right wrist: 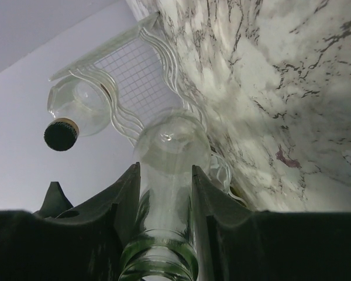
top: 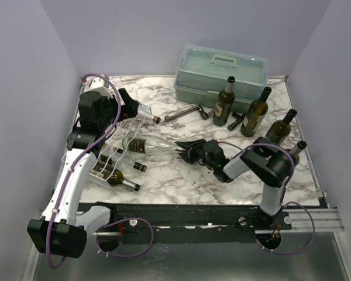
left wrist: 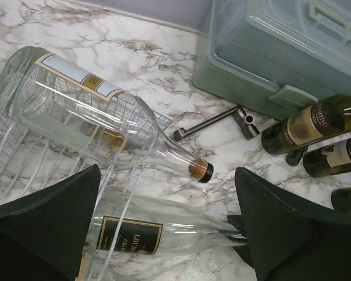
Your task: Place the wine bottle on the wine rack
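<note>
Marble tabletop carrying a pale green plastic toolbox at the back and a flat white wire wine rack at the left. Clear wine bottle on its side, body across the rack's right edge, neck gripped tight in the right gripper, seating in a cradle impossible to judge; second clear bottle in the row behind, dark bottle at the rack's near end. Left gripper spread wide, hanging above both clear bottles; metal crank tool loose beside the toolbox.
</note>
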`<state>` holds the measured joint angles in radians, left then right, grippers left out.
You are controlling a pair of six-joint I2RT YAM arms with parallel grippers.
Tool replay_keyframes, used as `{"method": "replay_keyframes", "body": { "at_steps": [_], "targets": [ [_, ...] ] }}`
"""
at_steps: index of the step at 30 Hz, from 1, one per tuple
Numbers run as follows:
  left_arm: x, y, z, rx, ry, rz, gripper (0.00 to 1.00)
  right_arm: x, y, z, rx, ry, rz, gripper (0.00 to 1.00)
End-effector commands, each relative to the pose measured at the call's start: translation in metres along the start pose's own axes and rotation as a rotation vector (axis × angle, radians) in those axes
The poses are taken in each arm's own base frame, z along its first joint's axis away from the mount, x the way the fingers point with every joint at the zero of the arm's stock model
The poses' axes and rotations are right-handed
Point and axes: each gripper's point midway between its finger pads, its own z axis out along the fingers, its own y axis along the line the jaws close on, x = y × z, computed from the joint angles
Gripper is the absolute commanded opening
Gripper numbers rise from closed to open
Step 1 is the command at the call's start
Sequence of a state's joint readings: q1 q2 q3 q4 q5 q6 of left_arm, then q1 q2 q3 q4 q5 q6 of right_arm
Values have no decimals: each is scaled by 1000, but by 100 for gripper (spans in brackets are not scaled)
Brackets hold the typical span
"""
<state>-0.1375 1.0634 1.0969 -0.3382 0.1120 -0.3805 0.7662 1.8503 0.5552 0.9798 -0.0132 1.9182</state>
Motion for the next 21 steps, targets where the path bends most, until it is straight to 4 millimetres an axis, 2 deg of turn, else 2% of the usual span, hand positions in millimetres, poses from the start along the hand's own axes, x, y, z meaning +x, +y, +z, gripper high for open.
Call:
{"method": "replay_keyframes", "body": {
  "at_steps": [1, 10, 21],
  "targets": [
    [-4, -1, -5, 11, -21, 4, 99, 48, 101, -14, -398, 173, 109, 1],
    [-4, -2, -4, 13, -20, 2, 98, 56, 93, 4, -469, 191, 172, 1],
    [-5, -2, -5, 14, -21, 0, 99, 74, 101, 24, -490, 196, 189, 1]
  ]
}}
